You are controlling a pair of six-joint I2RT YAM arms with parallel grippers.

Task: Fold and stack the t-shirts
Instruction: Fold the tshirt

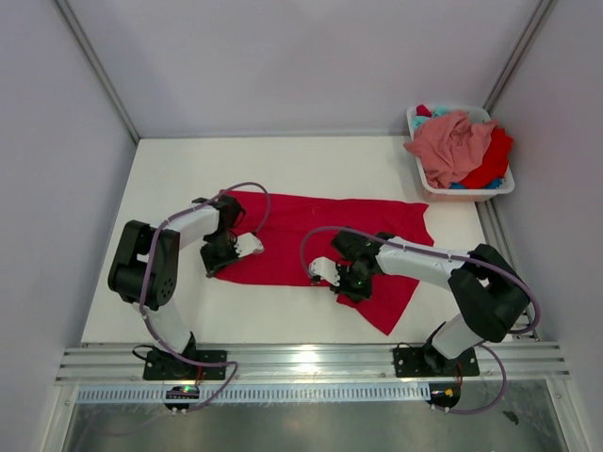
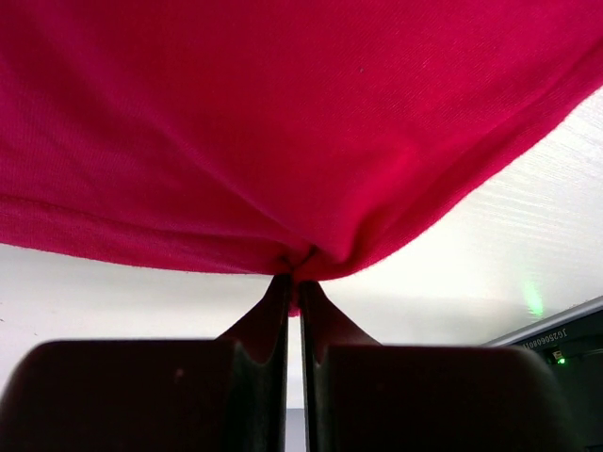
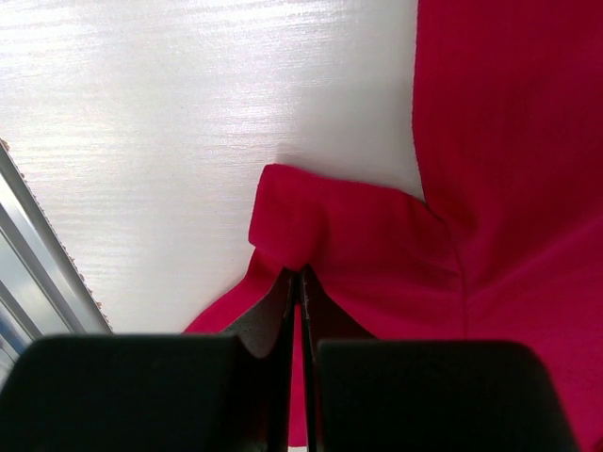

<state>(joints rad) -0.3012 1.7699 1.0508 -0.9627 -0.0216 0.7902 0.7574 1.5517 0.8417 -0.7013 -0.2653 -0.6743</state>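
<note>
A bright red t-shirt [image 1: 311, 235] lies spread wide across the middle of the white table. My left gripper [image 1: 219, 261] is shut on its near left edge, and the left wrist view shows the red cloth [image 2: 283, 132] bunched at my closed fingertips, still down at the table top. My right gripper [image 1: 350, 287] is shut on the shirt's near sleeve, right of the middle. In the right wrist view a small folded flap of red cloth [image 3: 311, 226] sits at the fingertips. A salmon pink t-shirt [image 1: 452, 143] lies on top of the basket, with red [image 1: 492, 160] and teal cloth [image 1: 441, 111] under it.
A white plastic basket [image 1: 471, 191] stands at the table's far right corner. White walls close in the table [image 1: 188, 169] at left, back and right. A metal rail [image 1: 311, 363] runs along the near edge by the arm bases.
</note>
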